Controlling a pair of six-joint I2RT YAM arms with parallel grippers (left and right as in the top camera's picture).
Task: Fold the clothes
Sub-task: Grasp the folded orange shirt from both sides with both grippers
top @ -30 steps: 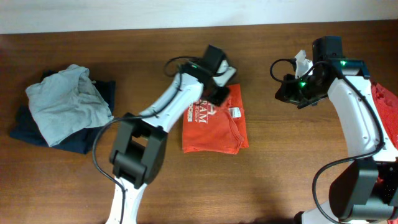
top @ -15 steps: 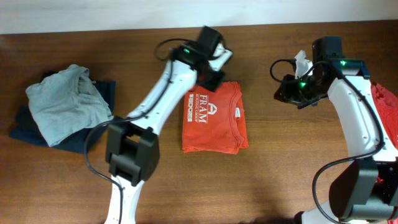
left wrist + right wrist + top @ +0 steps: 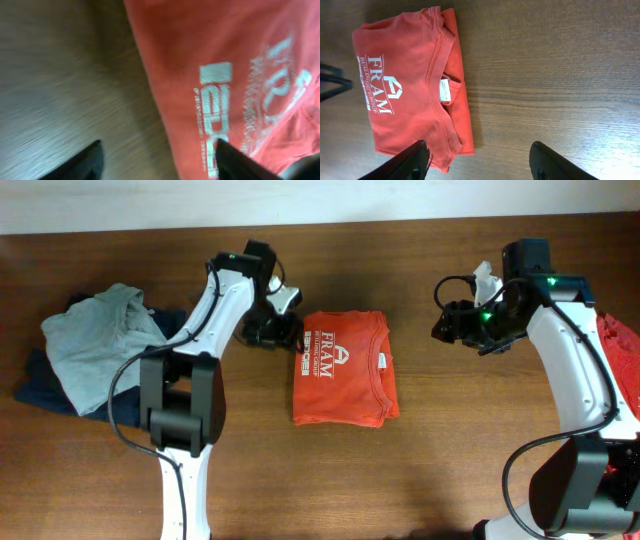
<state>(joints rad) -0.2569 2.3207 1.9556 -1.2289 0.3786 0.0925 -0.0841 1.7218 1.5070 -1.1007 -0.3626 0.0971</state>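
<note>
Close in, the left gripper [image 3: 160, 167] hangs spread and empty, straddling the left edge of the folded orange-red T-shirt [image 3: 225, 75], which lies flat at mid-table, so a low sweep from here could snag that edge and drag the fold open; the right gripper [image 3: 480, 162], likewise released and holding nothing, hovers over the table [image 3: 560, 75] off the shirt's right side and threatens little. Farther out, the pale grey-blue garment [image 3: 105, 345] is heaped on the dark navy garment [image 3: 120, 405], hiding most of it, and a red garment [image 3: 622, 340] at the right edge, cut off by frame and arm, is probably another T-shirt
</note>
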